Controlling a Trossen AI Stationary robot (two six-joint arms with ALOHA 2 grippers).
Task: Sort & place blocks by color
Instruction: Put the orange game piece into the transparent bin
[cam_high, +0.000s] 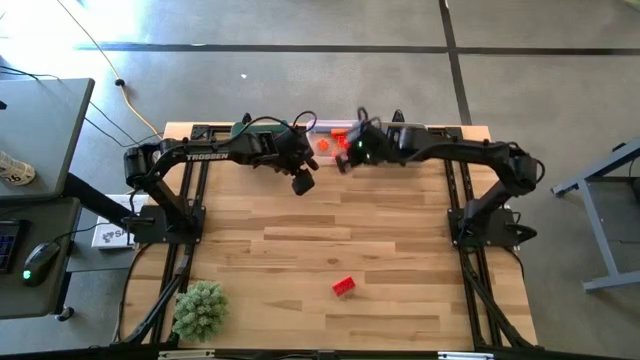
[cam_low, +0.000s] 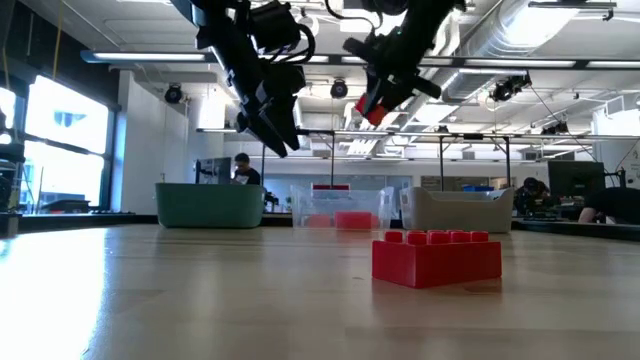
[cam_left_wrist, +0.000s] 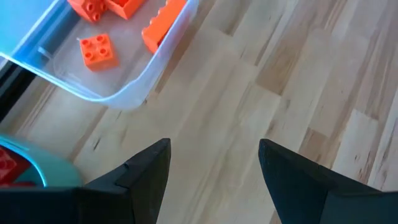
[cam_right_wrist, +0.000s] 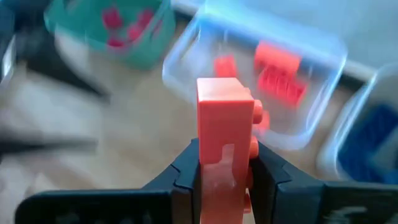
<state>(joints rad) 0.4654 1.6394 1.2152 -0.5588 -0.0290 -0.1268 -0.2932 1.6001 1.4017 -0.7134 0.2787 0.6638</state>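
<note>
Blocks lie sorted near the worktop's far edge: red ones in the green bin (cam_right_wrist: 109, 31), orange ones in the clear bin (cam_left_wrist: 134, 81). Above the far middle, the left claw (cam_left_wrist: 214, 165) hangs released, and the right claw (cam_right_wrist: 225, 171) grips an orange block (cam_right_wrist: 222, 146). One red block (cam_high: 344, 287) sits near the front edge.
</note>
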